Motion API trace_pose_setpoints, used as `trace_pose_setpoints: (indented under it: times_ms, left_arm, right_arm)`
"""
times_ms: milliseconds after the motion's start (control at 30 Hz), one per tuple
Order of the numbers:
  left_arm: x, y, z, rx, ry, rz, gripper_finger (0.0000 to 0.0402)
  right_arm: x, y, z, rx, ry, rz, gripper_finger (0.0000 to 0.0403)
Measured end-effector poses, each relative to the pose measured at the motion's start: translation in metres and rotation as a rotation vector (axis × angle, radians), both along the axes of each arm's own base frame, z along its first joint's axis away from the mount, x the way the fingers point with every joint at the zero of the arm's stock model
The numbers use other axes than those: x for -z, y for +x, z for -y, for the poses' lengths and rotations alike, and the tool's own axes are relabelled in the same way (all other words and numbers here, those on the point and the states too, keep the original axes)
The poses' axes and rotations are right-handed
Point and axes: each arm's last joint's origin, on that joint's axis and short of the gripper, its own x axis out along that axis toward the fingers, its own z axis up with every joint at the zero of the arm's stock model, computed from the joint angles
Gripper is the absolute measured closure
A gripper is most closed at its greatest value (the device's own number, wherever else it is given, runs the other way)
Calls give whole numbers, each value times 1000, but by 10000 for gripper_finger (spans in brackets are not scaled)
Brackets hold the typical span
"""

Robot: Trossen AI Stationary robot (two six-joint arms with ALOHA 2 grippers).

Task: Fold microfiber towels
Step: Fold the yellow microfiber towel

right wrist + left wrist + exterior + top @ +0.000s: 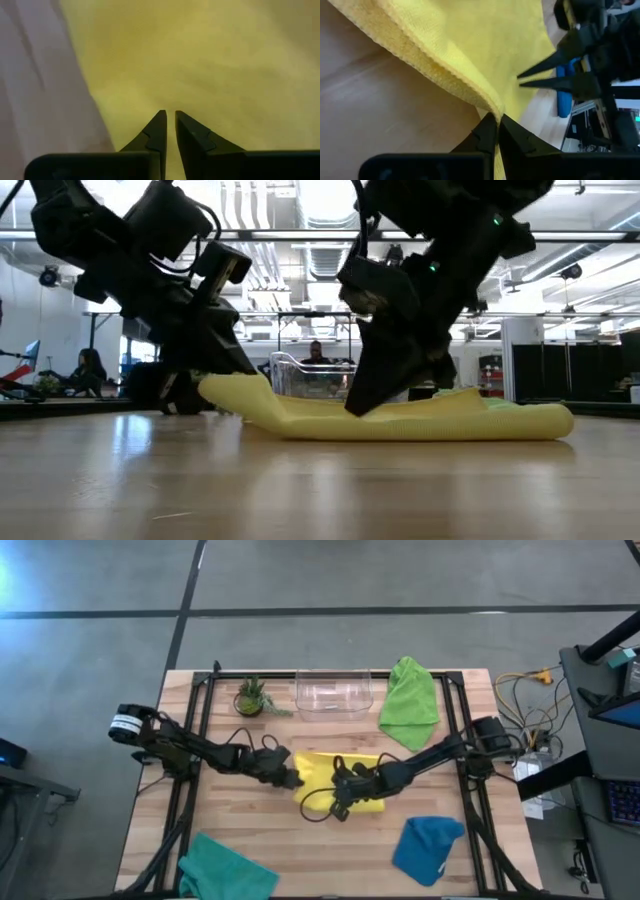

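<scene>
Yellow towel (340, 772): lies near the middle of the table, folded over on itself; in the low view (420, 420) it shows as a low, layered mound with one end lifted off the wood.
Left gripper (292, 778): at the yellow towel's left edge; the left wrist view (495, 120) shows its fingers clenched on the towel's doubled hem.
Right gripper (342, 790): down on the yellow towel; in the right wrist view (170, 116) its fingers are nearly together with yellow cloth just past the tips, but I cannot tell whether any cloth is pinched between them.
Lime green towel (410, 700): crumpled at the far right of the table, just beside the clear bin.
Blue towel (428, 848): bunched at the near right of the table, well apart from the yellow one.
Teal towel (225, 868): bunched at the near left edge of the table.
Clear bin (333, 695): at the far edge, between the plant and the lime green towel.
Plant (251, 697): small, potted, at the far left of the bin.
Table (250, 830): pale wood planks with a dark frame.
</scene>
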Motion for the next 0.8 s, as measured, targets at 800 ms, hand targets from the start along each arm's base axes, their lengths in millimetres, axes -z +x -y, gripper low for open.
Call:
trace_pose_setpoints:
  times_ms: [800]
  left_arm:
    - [-14,-5,1,45,-8,37,402]
  right_arm:
    - [-61,-58,17,56,-21,46,369]
